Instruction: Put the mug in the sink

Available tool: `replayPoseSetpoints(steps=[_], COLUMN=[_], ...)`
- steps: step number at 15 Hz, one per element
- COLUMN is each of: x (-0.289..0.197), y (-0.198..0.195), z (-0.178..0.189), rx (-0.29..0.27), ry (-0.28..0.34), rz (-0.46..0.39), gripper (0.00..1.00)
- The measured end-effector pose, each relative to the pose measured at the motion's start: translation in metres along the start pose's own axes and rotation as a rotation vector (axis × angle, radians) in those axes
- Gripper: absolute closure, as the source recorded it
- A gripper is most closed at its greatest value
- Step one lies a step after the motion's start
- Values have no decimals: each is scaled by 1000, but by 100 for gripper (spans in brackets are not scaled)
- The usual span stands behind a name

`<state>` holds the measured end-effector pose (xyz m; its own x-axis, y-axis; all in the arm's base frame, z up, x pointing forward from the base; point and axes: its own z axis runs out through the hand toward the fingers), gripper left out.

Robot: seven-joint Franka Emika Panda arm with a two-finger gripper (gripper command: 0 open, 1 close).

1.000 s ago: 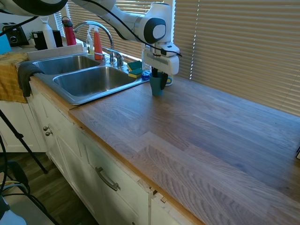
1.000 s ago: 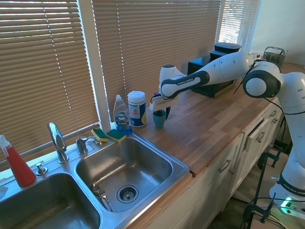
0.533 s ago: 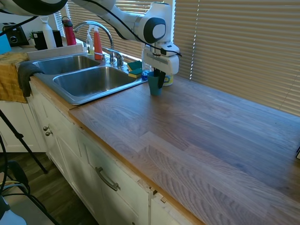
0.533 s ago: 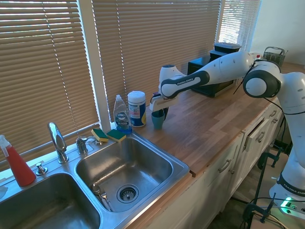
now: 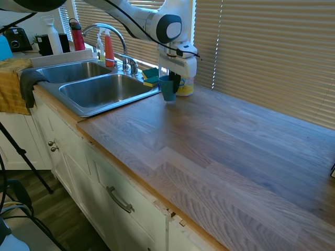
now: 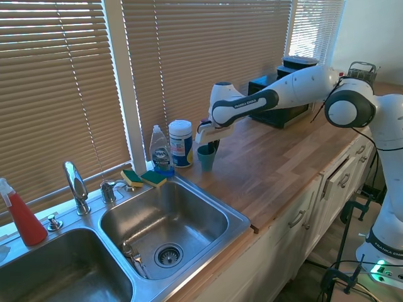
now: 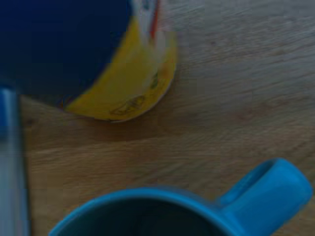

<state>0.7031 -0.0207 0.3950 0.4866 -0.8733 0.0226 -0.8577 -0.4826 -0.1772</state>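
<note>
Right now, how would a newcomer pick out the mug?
Find the shiny stainless steel double sink set in the wooden counter. At its far corner by the blinds, under the white arm's gripper, is the small teal-blue mug, shorter than the white-and-yellow canister beside it.

opposed counter views, wrist above mug

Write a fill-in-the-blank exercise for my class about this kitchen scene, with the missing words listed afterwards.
1. The gripper holds a teal-blue ____.
2. The mug is above the wooden ____, not over the sink.
3. The sponges lie on the sink's rim beside the dish soap ____.
4. The white canister stands in front of the window ____.

Missing words: mug; countertop; bottle; blinds
</note>
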Motion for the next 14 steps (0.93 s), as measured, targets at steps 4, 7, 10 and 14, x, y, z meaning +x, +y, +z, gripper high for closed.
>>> replayPoseSetpoints(steps=[4, 7, 10, 14], x=[-77, -133, -182, -217], y=[-19, -41, -61, -90], z=[-42, -36, -16, 26], rx=[34, 21, 11, -12], ry=[3, 9, 0, -2], rz=[-114, -199, -273, -341], gripper=[100, 100, 100, 100])
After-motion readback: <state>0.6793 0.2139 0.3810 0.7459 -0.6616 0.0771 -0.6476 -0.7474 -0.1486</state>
